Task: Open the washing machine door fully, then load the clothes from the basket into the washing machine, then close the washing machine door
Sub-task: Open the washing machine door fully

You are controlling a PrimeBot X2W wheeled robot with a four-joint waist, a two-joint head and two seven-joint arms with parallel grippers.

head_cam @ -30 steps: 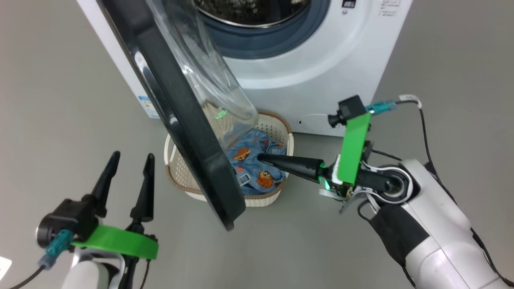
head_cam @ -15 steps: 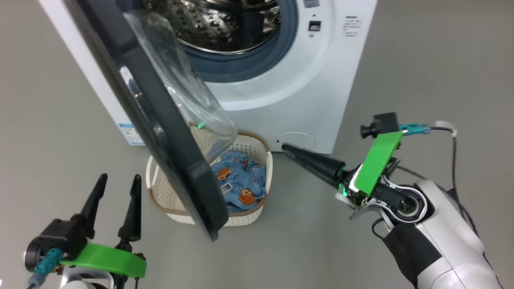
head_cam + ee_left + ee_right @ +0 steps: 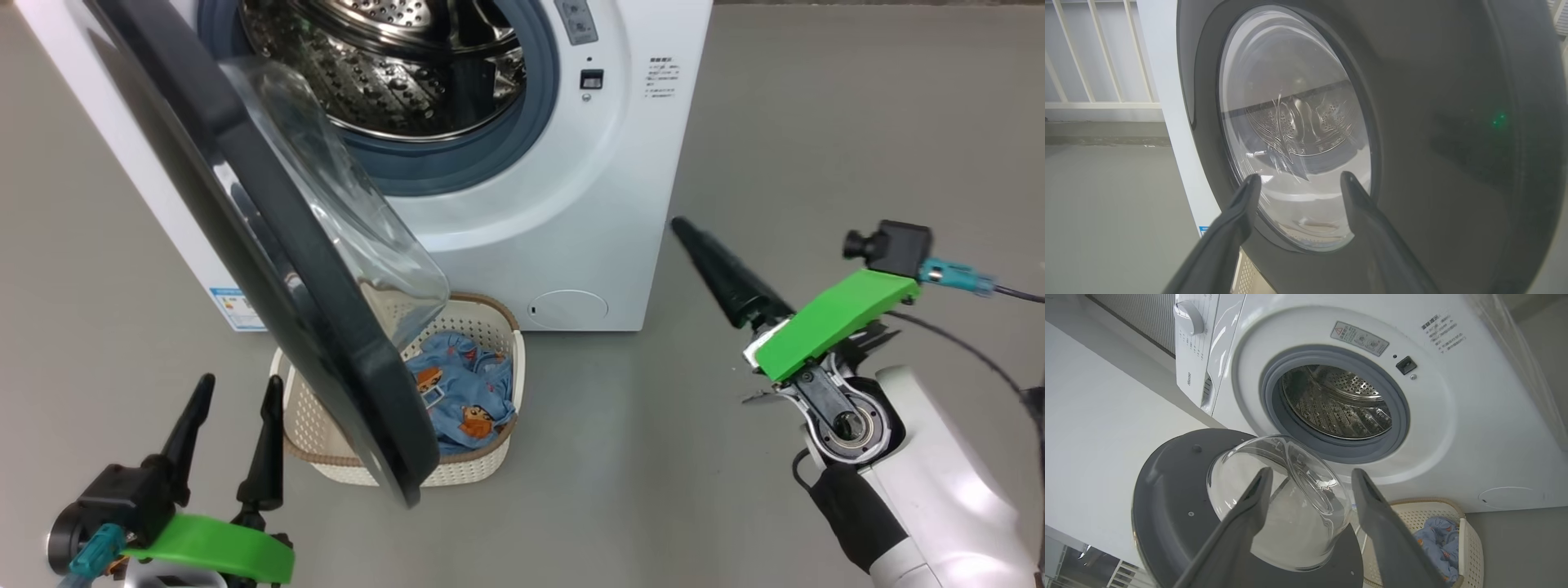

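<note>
Clothes: small soft crumpled bundle, light blue fabric with orange-brown cartoon prints, lay inside the basket. The right wrist view showed them too, bunched against one wall. Basket was cream-white perforated plastic, rounded rectangle, with a brown woven-look band round the rim. It sat on the floor right in front of the washing machine, below the round flap.

Washing machine door stood swung out, seen nearly edge-on from the head view. It had a wide glossy black rim and a clear glass bowl bulging toward the machine. Its lower edge hung over the basket's left part and hid it.

Machine body was smooth white. A grey-blue rubber gasket ringed a shiny steel drum full of small holes. A blue label sticker sat low on its front, left of the door.

Right gripper hung in the air to the right of the machine, well apart from basket and clothes, long dark tapered fingers overlapping in the head view. Its own wrist view showed the fingers spread wide, nothing between them.

Left gripper sat low, near the basket's left side, fingers also spread wide and empty. In its wrist view it faced the door's outer glass. Green plastic bracket on the right wrist. Floor was plain matte grey.
</note>
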